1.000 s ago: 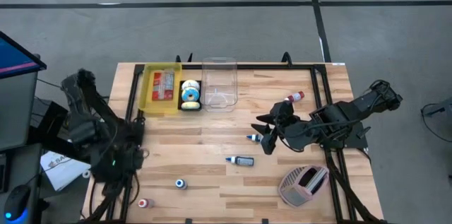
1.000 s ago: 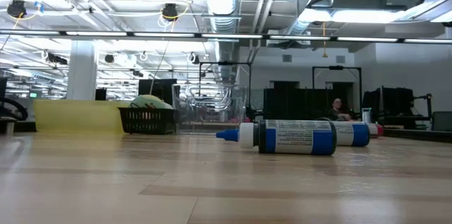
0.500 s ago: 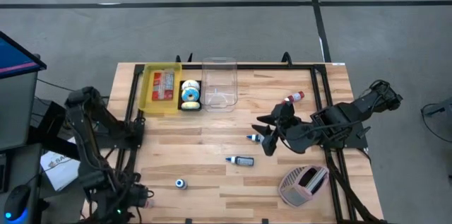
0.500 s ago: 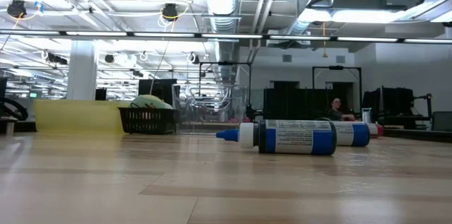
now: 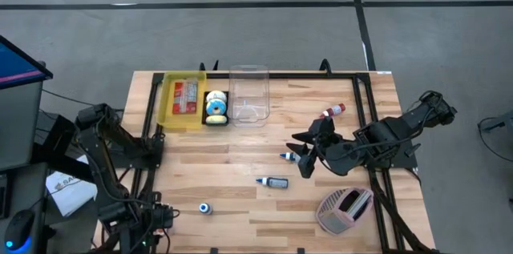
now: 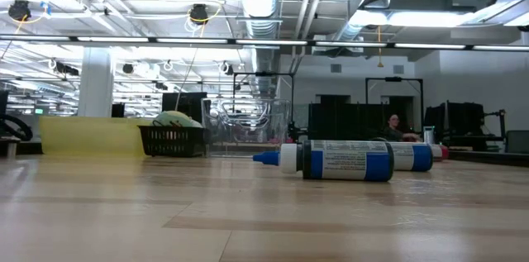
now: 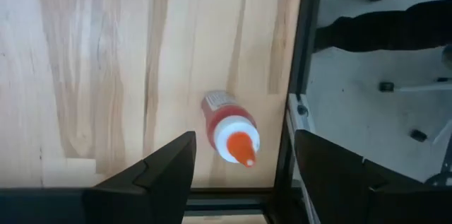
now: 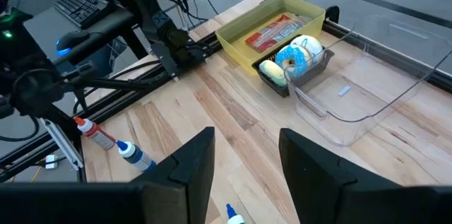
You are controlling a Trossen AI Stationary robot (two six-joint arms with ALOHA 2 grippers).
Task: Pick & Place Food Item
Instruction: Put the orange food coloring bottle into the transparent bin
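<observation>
Food sits at the far left: a red packet in a yellow tray (image 5: 183,100) and iced doughnuts (image 8: 293,58) in a small black basket (image 5: 216,108). My left gripper (image 5: 159,220) is open and points down over the table's near left corner. A red sauce bottle (image 7: 226,121) with an orange cap stands upright there, just ahead of the open fingers, untouched. My right gripper (image 5: 303,154) hovers open above the table's middle right, over a small blue-capped bottle (image 5: 286,156). Nothing is between its fingers.
A clear plastic bin (image 5: 249,94) stands beside the basket. Other bottles lie loose: a dark one (image 5: 273,182) mid-table, a blue-capped one (image 5: 206,207) near the front, a red-capped one (image 5: 333,110) at the right. A pink rack (image 5: 345,208) sits near right. The table's black frame rail (image 7: 295,75) runs beside the red bottle.
My left gripper has swung toward the table's near edge and come down over the near left corner, tipping to point more steeply down; it now covers the red bottle in the high view. The right arm has kept still.
</observation>
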